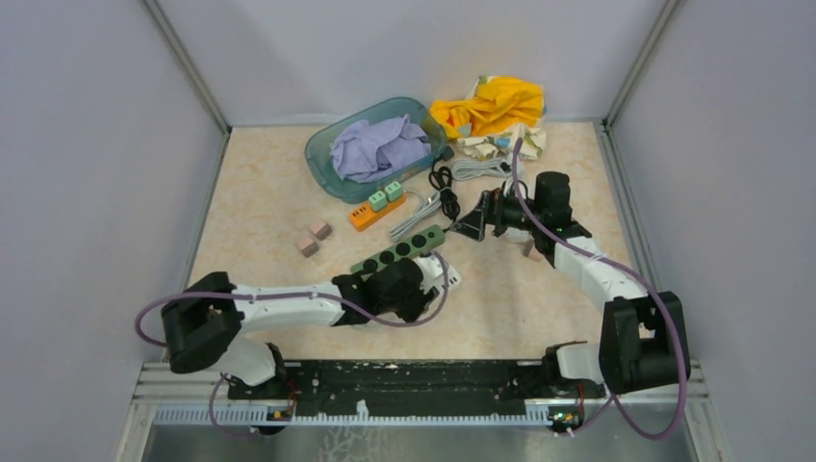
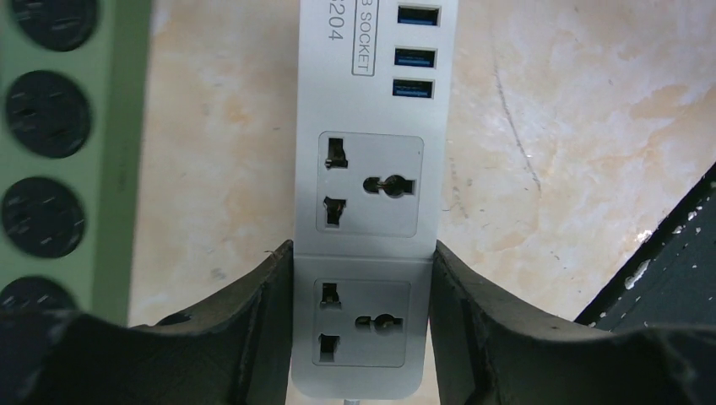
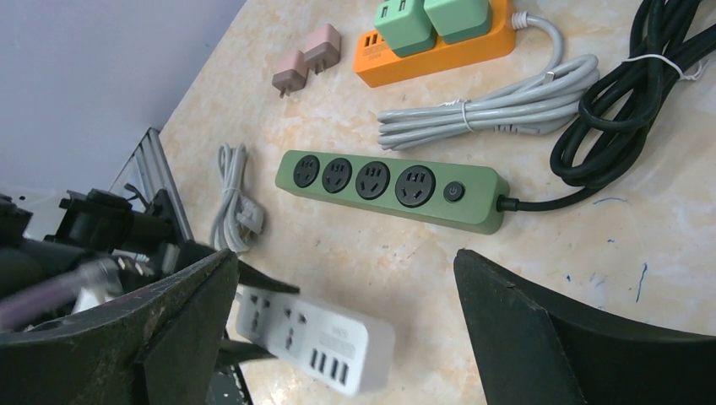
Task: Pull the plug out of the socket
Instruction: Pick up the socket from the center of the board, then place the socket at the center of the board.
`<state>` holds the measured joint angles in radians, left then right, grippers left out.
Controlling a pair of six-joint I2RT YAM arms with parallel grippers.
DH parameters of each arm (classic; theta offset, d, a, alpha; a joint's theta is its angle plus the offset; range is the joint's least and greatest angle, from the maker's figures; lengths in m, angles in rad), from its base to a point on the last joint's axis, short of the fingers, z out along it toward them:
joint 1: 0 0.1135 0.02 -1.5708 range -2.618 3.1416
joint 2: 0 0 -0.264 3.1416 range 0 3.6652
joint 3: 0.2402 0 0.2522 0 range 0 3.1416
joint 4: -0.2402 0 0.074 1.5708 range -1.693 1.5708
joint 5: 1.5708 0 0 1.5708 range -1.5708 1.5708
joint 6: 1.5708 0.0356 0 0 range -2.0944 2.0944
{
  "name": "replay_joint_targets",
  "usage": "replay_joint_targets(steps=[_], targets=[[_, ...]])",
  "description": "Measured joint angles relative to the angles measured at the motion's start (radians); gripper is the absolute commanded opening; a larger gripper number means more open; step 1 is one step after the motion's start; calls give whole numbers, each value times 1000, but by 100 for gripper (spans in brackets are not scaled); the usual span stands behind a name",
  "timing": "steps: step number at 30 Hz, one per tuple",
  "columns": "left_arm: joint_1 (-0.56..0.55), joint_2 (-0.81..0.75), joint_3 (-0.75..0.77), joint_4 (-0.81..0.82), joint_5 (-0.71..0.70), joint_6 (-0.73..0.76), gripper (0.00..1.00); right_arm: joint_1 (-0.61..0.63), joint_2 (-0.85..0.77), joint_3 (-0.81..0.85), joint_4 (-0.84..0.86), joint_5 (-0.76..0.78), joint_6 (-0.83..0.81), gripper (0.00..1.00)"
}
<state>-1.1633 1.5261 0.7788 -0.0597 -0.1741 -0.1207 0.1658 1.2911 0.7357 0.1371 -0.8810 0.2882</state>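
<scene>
The left gripper (image 2: 363, 253) is closed on the white power strip (image 2: 367, 169). Its two fingers (image 2: 253, 321) press against the two long sides of the strip, at the end with the universal sockets. The sockets seen in the left wrist view have no plug in them, and three USB ports are further along the strip. The strip is held tilted above the table (image 1: 260, 192), just beside the green power strip (image 3: 388, 187), which also has all four sockets free.

The right gripper (image 3: 346, 261) hangs above the table with its jaws wide apart and nothing between them. It is apart from both of these strips.

The green plugs (image 3: 431, 21) sit side by side in the orange power strip (image 3: 439, 55), beyond the green power strip and well apart from both grippers. Two pink adapters (image 3: 308, 59) lie loose on the table to the left of the orange one.

A tied grey cable (image 3: 498, 105) lies between the orange and the green strips, and a coiled black cable (image 3: 633, 110) is beside it. A small white cable (image 3: 232, 202) lies near the left arm.

At the far side stand a teal basin (image 1: 322, 154) with a purple cloth (image 1: 380, 144) and a yellow cloth (image 1: 491, 101).
</scene>
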Motion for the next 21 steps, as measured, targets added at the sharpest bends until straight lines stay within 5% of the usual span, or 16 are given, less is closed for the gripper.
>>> replay_joint_targets(steps=[10, 15, 21], targets=[[293, -456, -238, 68, -60, -108, 4, -7, -2, 0, 1, -2, 0, 99], [499, -669, -378, 92, -243, -198, 2, -10, -2, 0, 2, -2, 0, 99], [807, -719, -433, 114, -338, -277, 6, -12, -5, 0, 4, -3, 1, 99]])
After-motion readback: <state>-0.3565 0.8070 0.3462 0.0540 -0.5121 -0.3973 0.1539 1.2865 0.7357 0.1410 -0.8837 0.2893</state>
